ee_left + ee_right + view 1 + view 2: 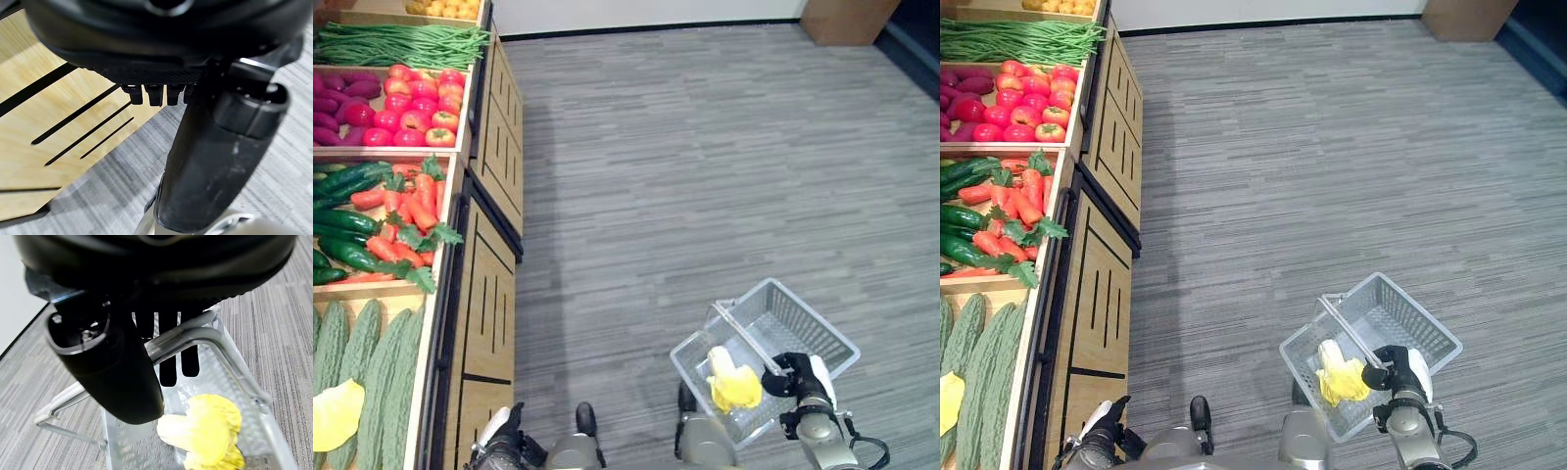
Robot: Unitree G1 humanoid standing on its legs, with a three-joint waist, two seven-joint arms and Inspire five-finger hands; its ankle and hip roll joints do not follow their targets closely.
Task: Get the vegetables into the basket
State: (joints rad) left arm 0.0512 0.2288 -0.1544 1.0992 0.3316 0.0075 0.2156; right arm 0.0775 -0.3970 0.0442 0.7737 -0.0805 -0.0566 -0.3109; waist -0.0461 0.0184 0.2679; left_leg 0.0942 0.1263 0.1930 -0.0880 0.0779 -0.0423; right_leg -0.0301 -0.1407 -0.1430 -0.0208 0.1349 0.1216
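A clear plastic basket (803,338) hangs low over the floor at the lower right. My right hand (800,377) is shut on its handle (195,335), fingers curled round the bar. Inside the basket lies a yellow leafy vegetable (734,385), also seen past the fingers (208,428). My left hand (499,431) hangs at the lower left beside the wooden stand's front, with straight fingers (154,93) holding nothing. On the stand to the left lie carrots (406,220), cucumbers (342,211), bitter gourds (372,372) and another yellow leafy vegetable (333,411).
The wooden display stand (489,294) runs along the left edge, with tomatoes (411,108), purple sweet potatoes (337,103) and green beans (401,44) in farther bins. Grey carpet floor (705,166) spreads to the right. A wooden box (847,20) stands at the far right corner.
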